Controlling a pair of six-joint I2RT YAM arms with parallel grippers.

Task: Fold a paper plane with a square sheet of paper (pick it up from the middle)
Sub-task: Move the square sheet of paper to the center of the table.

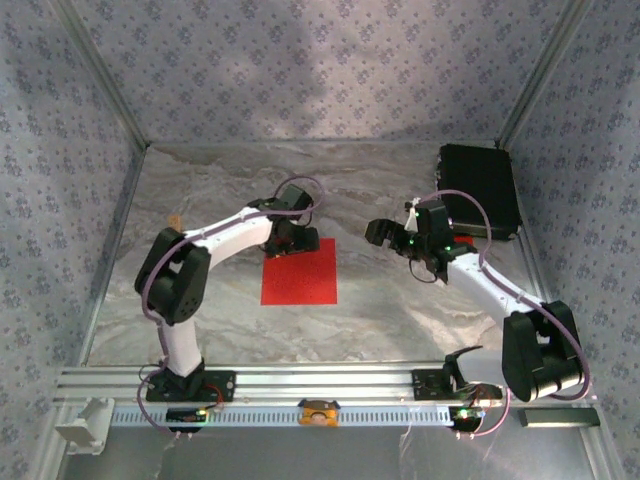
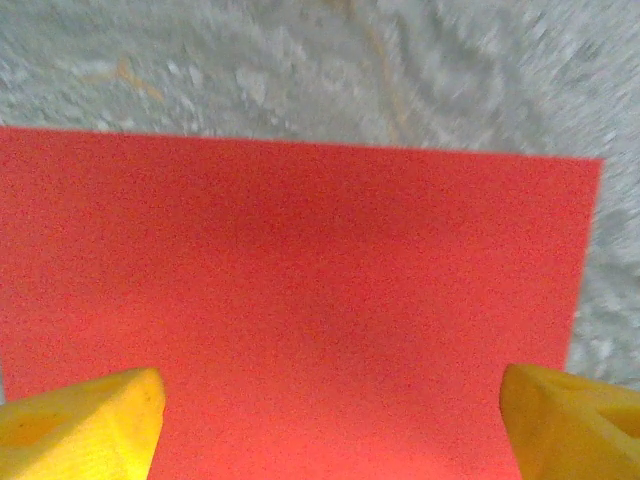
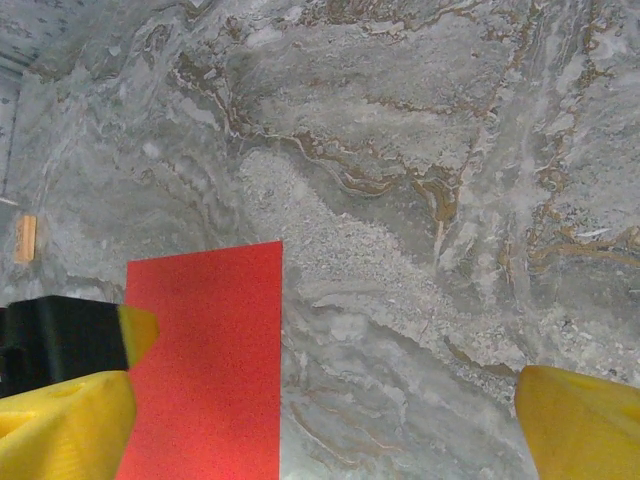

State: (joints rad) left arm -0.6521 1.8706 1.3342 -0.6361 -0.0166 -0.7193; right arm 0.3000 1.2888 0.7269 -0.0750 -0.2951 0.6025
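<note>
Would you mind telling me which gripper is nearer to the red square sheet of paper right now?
Left. The left gripper hangs over the far edge of the square sheet of paper; the right gripper sits off to its right, above the table, apart from it.

Red paper [image 2: 300, 300], lower edge off-frame

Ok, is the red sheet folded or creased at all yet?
No, the square sheet of paper lies flat on the table as a full, unfolded square in the top view.
</note>
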